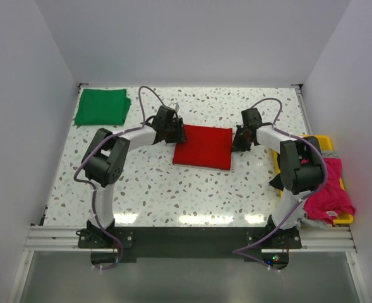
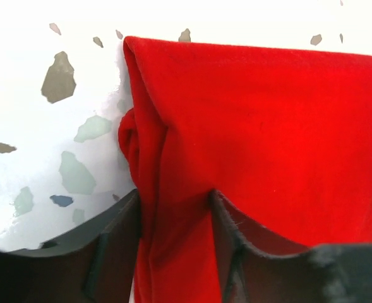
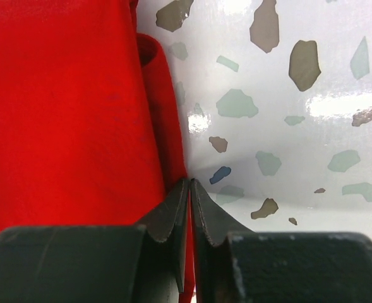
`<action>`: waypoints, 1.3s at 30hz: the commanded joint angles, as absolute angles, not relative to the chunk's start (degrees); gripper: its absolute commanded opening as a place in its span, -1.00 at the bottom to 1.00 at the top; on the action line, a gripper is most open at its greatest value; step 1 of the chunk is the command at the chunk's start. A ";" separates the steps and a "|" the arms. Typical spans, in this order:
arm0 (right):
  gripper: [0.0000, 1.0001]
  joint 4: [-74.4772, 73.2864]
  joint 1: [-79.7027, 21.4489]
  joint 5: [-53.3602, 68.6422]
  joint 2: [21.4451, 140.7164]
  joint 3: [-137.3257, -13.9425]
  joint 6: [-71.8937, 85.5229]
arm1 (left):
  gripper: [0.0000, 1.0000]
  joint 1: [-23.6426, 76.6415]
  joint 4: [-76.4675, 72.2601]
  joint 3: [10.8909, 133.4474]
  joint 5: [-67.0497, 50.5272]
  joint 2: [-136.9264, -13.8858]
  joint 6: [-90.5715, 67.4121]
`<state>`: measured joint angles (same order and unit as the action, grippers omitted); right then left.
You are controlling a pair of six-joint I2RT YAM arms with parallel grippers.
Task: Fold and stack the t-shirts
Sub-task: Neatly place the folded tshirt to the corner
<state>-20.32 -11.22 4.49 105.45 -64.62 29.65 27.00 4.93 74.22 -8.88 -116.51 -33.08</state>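
Plain white walls on three sides: back wall (image 1: 192, 38), left wall (image 1: 15, 126), right wall (image 1: 356, 76), kinda booth-like. Table (image 1: 160, 189) has white terrazzo top with grey, brown and greenish chips, pretty glossy. Light glare (image 1: 204, 218) in streak along near edge. Aluminium rail (image 1: 53, 237) across table front. Dull grey surface (image 1: 186, 281) below that. Lighting bright, even, shadows soft.

centre t-shirt (image 1: 203, 146): bright red, plain
10 o'clock t-shirt (image 1: 102, 106): deep green, plain
table (image 1: 154, 189): white terrazzo with grey, green and brown flecks
tray (image 1: 325, 139), 3 o'clock: yellow
garment (image 1: 330, 189) in tray: magenta
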 commanded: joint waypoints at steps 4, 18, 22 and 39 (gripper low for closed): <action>-0.67 -22.23 -10.99 5.01 102.57 -67.32 29.44 | -0.41 30.93 13.44 74.97 -1.94 -121.73 -33.40; -0.03 -19.78 -14.94 6.24 81.14 -54.67 33.05 | -1.00 30.41 33.64 95.95 25.12 -125.67 -24.80; -0.03 -20.30 -19.15 6.42 77.44 -52.56 32.26 | -1.00 27.78 35.95 101.07 32.33 -126.91 -20.93; -0.05 -24.52 -25.05 8.26 67.76 -46.49 28.48 | -1.00 11.78 23.99 117.66 32.34 -131.56 7.37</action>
<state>-23.64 -24.56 7.16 69.38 -46.96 29.80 12.99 28.73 111.11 31.22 -129.51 0.08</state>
